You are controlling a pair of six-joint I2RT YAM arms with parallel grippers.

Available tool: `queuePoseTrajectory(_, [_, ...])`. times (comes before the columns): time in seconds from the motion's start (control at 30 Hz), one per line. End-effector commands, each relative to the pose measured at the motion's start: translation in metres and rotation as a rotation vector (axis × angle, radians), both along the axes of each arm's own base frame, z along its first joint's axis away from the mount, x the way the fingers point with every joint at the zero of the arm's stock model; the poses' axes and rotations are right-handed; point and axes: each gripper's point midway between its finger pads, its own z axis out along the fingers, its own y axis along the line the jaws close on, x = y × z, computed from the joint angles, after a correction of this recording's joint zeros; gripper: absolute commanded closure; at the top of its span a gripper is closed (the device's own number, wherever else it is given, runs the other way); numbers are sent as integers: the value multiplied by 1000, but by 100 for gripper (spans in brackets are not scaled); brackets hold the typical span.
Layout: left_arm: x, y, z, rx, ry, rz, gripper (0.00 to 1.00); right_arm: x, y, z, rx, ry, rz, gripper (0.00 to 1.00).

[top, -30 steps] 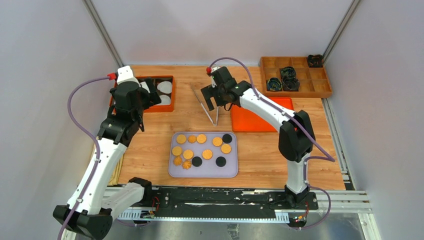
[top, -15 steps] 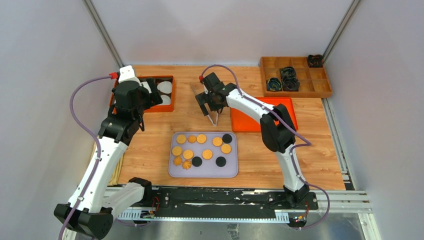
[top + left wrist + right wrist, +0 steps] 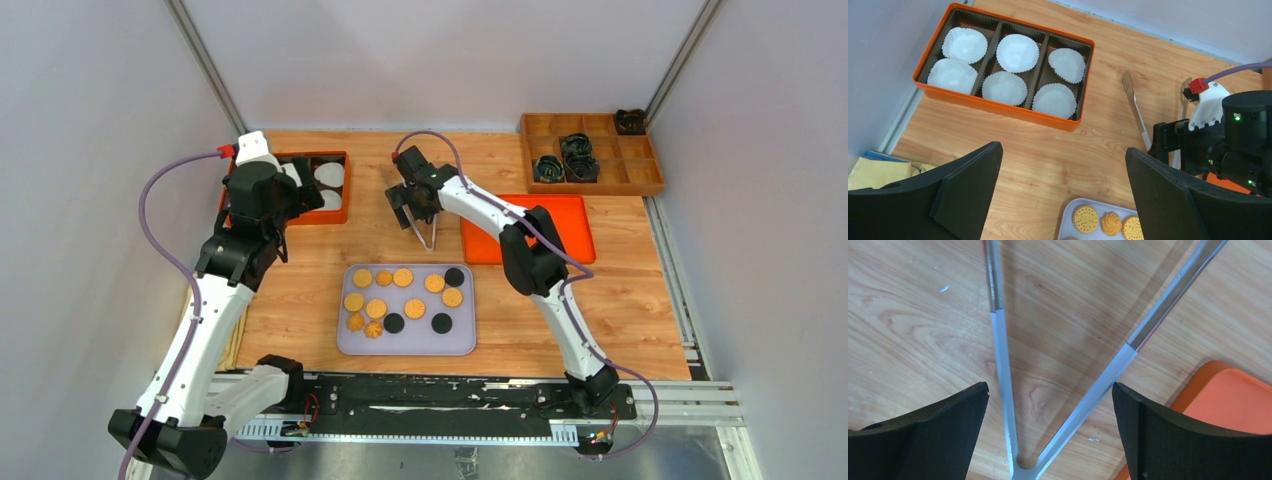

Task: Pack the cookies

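Cookies [image 3: 405, 300]: golden, black and brown rounds lying flat on a lavender tray [image 3: 460, 342]. None sits between either pair of fingers, and the tray lies on the arm-base side of both grippers, apart from each.
Left gripper [image 3: 1063, 150]: hovers above the wooden table [image 3: 1048, 150] with jaws spread fully and nothing held. A few cookies show at the wrist end of the gap between its fingers [image 3: 968, 170].
Right gripper [image 3: 1049, 390]: low over the table, jaws at full spread, clasping nothing.
Tongs [image 3: 1003, 365]: metal, lying on the table inside the gap between the right fingers [image 3: 1168, 430], hinge toward the wrist, both blades splaying outward past the tips. One finger meets them.
Orange box [image 3: 998, 107]: beyond the left fingertips, holding six white paper cups [image 3: 1018, 52], two per compartment.
Orange flat tray [image 3: 1238, 400]: just outside one right finger.
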Motion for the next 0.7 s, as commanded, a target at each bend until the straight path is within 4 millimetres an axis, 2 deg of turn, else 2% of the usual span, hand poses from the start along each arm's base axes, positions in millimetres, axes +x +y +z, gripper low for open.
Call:
queuePoseTrajectory(0.0, [-6, 4, -4, 10, 7, -4, 0, 0, -14, -16, -73, 24, -78, 0])
queuePoseTrajectory(0.3, [-4, 2, -6, 3, 2, -14, 0, 11, -8, -1, -46, -30, -87, 0])
queuePoseTrajectory(0.53, [-4, 2, -8, 9, 5, -19, 0, 19, 9, -29, -18, 36, -99, 0])
queuePoseTrajectory(0.67, [-4, 3, -8, 12, 6, -15, 0, 21, 10, -42, -9, 52, -129, 0])
